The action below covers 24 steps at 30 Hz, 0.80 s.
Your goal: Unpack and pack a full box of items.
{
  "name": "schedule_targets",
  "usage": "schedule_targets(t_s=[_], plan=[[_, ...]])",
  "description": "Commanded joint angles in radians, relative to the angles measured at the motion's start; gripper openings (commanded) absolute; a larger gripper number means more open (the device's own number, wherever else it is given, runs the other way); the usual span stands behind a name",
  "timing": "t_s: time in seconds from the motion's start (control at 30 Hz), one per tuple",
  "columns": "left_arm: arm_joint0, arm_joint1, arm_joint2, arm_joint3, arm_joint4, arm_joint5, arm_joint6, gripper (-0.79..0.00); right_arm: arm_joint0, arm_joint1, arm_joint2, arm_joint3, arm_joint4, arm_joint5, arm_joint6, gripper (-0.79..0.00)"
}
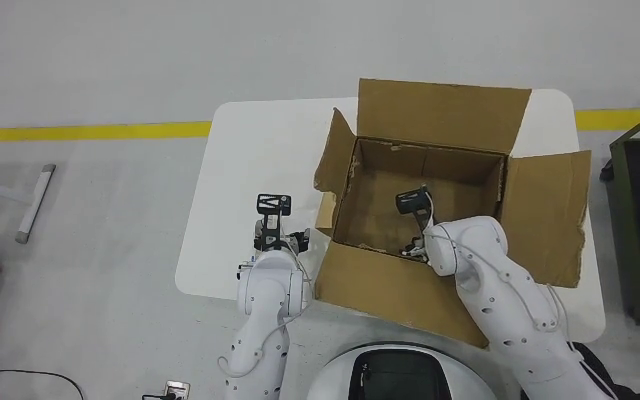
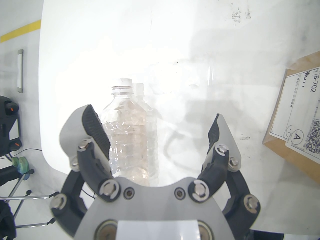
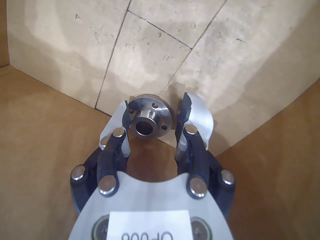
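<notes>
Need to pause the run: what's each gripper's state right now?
Left gripper: open, clear bottle between the jaws, not gripped.
Right gripper: open, straddling the metal flange inside the box.

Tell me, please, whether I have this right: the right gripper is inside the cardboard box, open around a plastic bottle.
Not quite. The right gripper is inside the cardboard box, open, but around a metal flange, not a plastic bottle; the right wrist view shows it.
</notes>
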Motion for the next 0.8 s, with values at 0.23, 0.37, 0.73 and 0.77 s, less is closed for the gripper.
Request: schedule_targets(t_s=[0.23,0.37,0.73,0.77], plan=[[0.000,0.000,0.000,0.000,0.000,0.000,0.000,0.000,0.017,0.000,-0.005,0.003,-0.009,0.000,0.000,-0.767],[0.000,0.000,0.000,0.000,0.000,0.000,0.000,0.000,0.020,-0.004,0.018,-0.028,-0.021,0.000,0.000,-0.785],[0.000,0.000,0.000,0.000,0.000,0.000,0.000,0.000,0.030,-0.017,0.104,-0.104,-0.024,0.019,-0.019,-0.785],[0.000,0.000,0.000,0.000,0.000,0.000,0.000,0.000,0.036,-0.018,0.109,-0.103,-0.026,0.025,-0.025,-0.785]])
